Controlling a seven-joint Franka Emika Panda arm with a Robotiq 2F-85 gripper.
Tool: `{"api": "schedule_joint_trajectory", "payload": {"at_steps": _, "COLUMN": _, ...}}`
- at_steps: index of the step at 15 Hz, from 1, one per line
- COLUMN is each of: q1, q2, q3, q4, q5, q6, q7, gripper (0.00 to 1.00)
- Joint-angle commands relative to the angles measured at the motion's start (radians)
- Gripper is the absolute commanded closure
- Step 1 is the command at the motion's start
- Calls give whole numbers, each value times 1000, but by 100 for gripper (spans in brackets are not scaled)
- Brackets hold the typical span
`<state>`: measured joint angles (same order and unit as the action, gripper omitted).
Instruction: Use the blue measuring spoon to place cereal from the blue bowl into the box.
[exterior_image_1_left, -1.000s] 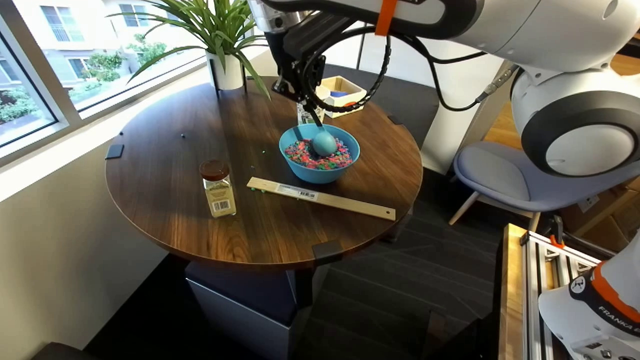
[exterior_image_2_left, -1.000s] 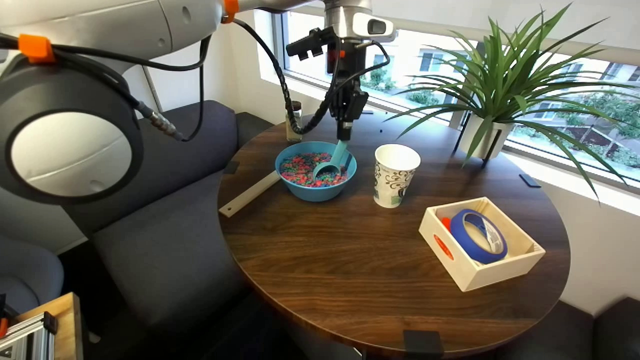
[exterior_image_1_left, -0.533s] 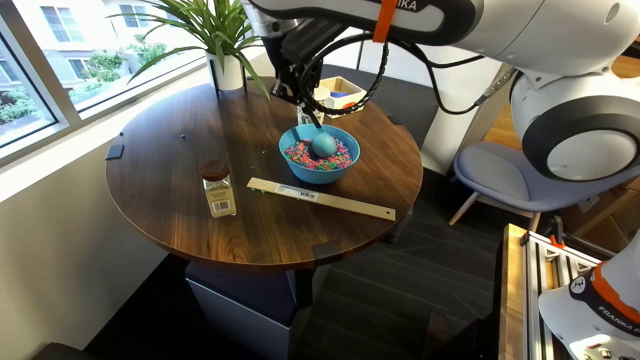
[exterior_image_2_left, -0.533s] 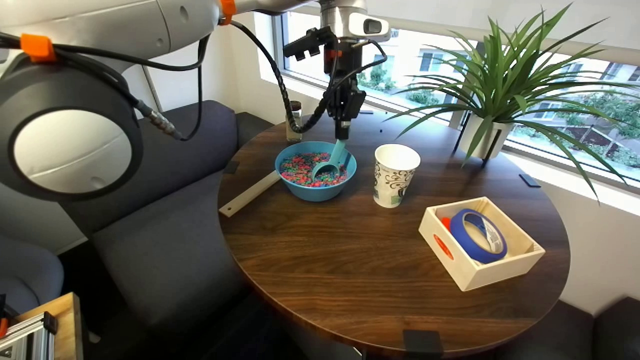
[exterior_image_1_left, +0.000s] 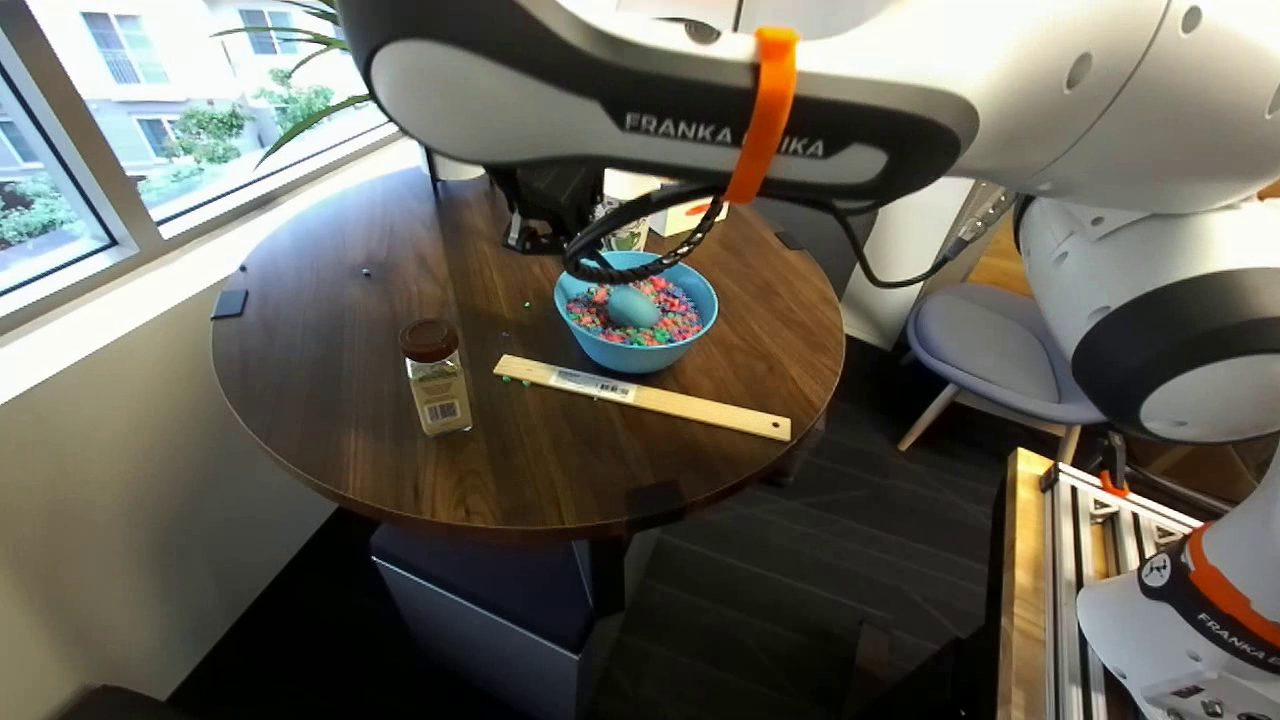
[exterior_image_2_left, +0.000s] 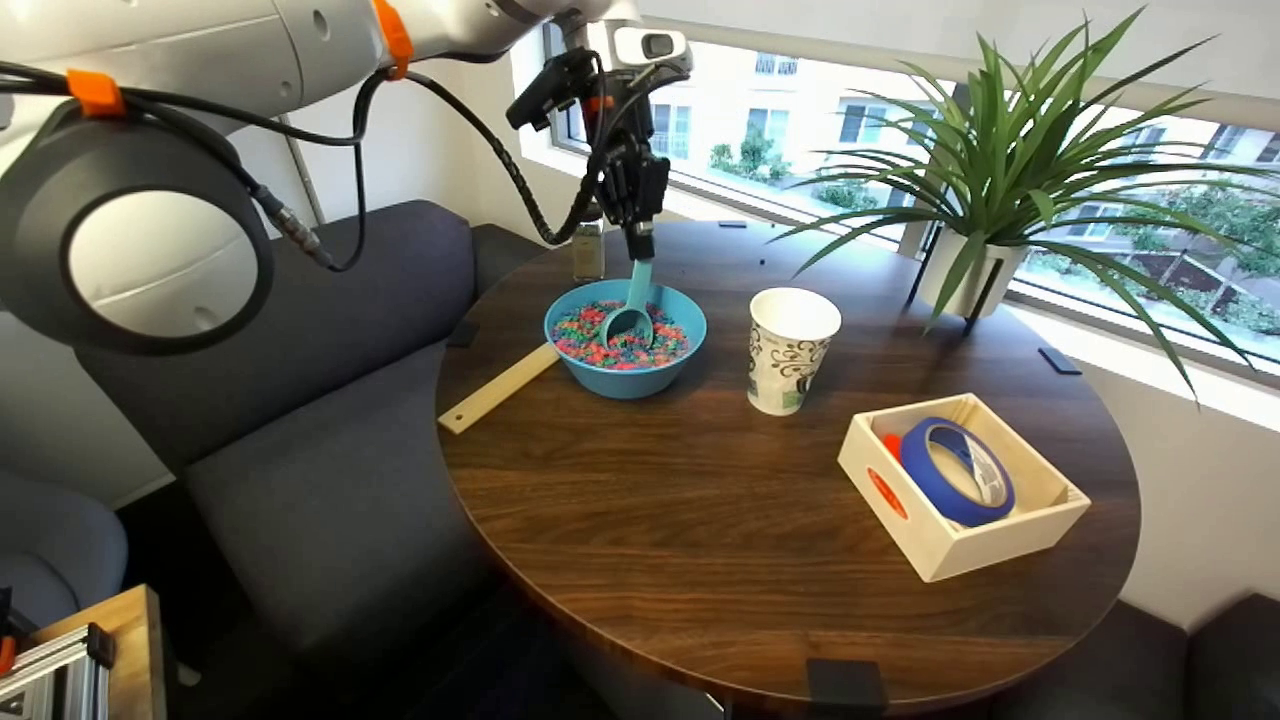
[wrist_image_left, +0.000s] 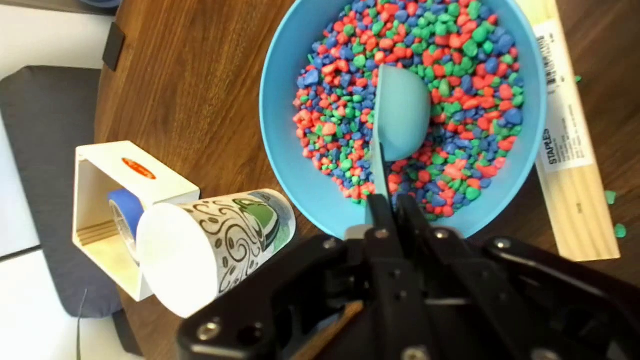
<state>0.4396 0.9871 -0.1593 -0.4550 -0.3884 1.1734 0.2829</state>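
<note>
My gripper (wrist_image_left: 392, 203) has its fingers pinched together on the handle of the blue measuring spoon (wrist_image_left: 404, 115). The scoop is inside the blue bowl (wrist_image_left: 280, 125), standing roughly on edge, mouth turned sideways rather than up; its lower lip appears to be in the cereal (wrist_image_left: 462, 165). I cannot tell whether it carries a load.

I judge the step in hand to be scooping. Next, I should draw the mouth through the heap, rotate the gripper until the mouth points up, and then raise the spoon clear of the rim, keeping it level.

Farther out, the patterned paper cup (exterior_image_2_left: 785, 365) stands between bowl and box (exterior_image_2_left: 1015, 543); I should route over or around it. At the box, I should tip the spoon clear of the roll of blue tape (exterior_image_2_left: 930, 486), which fills much of the inside.
</note>
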Motion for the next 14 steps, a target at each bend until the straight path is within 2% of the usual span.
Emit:
{"api": "schedule_joint_trajectory", "payload": {"at_steps": 1, "q1": 71, "q2": 58, "q3": -54, "q4": 18, "q5": -100, "q6": 2, "q7": -52, "gripper": 96}}
{"api": "schedule_joint_trajectory", "payload": {"at_steps": 5, "q1": 104, "q2": 99, "q3": -86, "q4": 17, "q5": -163, "q6": -10, "q7": -90, "gripper": 96}}
{"api": "schedule_joint_trajectory", "payload": {"at_steps": 14, "q1": 107, "q2": 148, "q3": -130, "q4": 13, "q5": -272, "q6": -14, "q7": -180, "gripper": 96}}
